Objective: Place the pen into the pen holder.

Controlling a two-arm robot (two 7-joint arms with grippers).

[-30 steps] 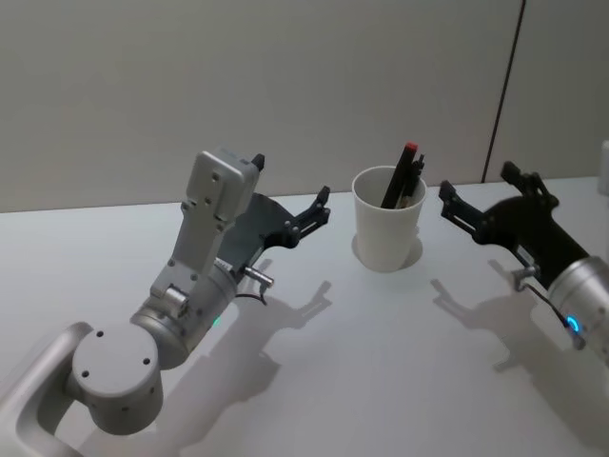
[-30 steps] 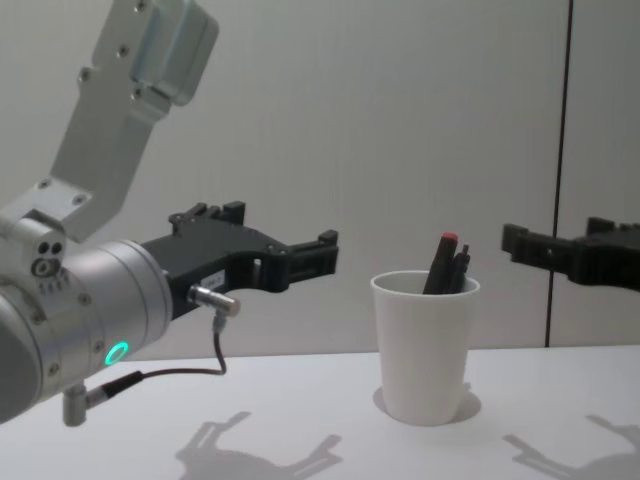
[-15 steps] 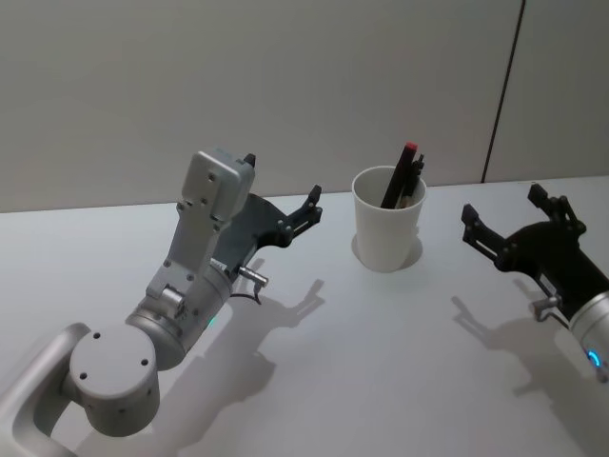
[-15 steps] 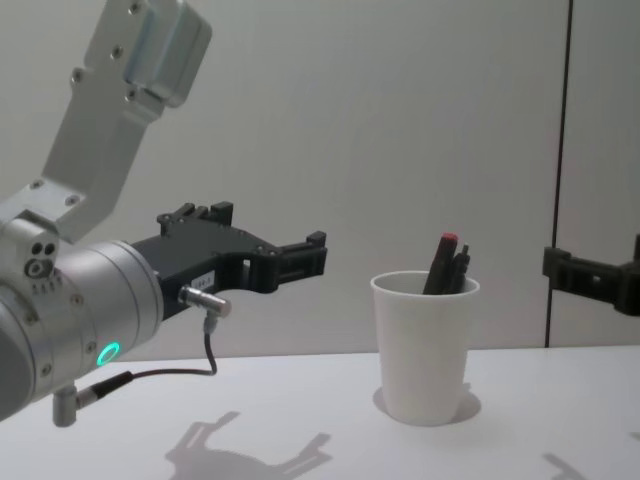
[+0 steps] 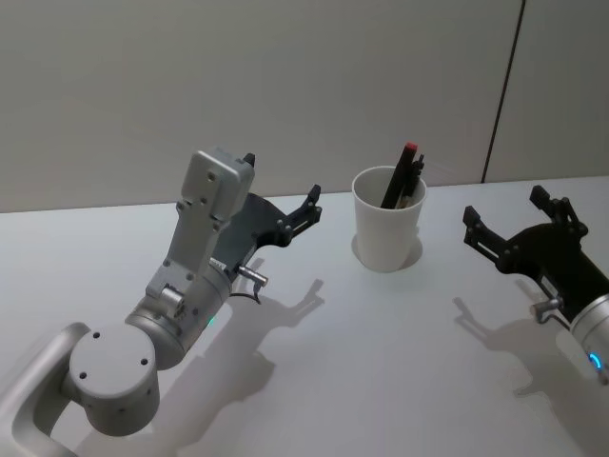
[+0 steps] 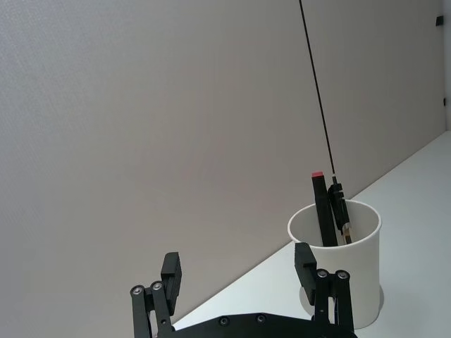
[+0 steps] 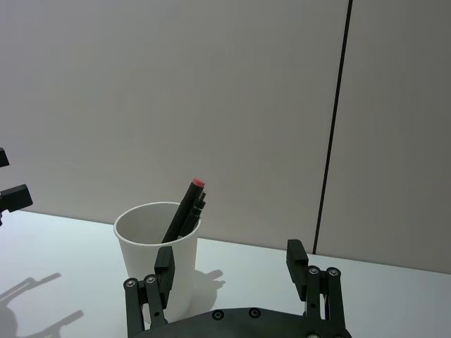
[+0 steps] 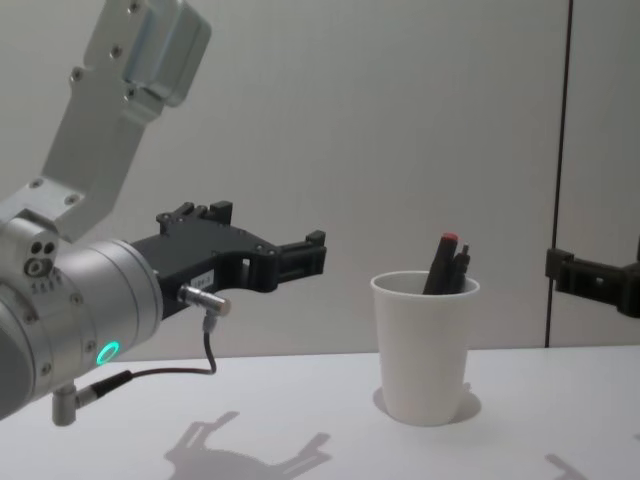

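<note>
The pen (image 5: 401, 176) is standing tilted inside the pen holder (image 5: 387, 231) (red tip poking above the rim) on the white table (image 5: 381, 362). The left gripper (image 5: 279, 193) and right gripper (image 5: 511, 214) are hovering either side, both spread, holding nothing.

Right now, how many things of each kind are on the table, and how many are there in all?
White paper cup: 1
Dark pens standing in the cup, one with a red tip: 2
Total: 3
</note>
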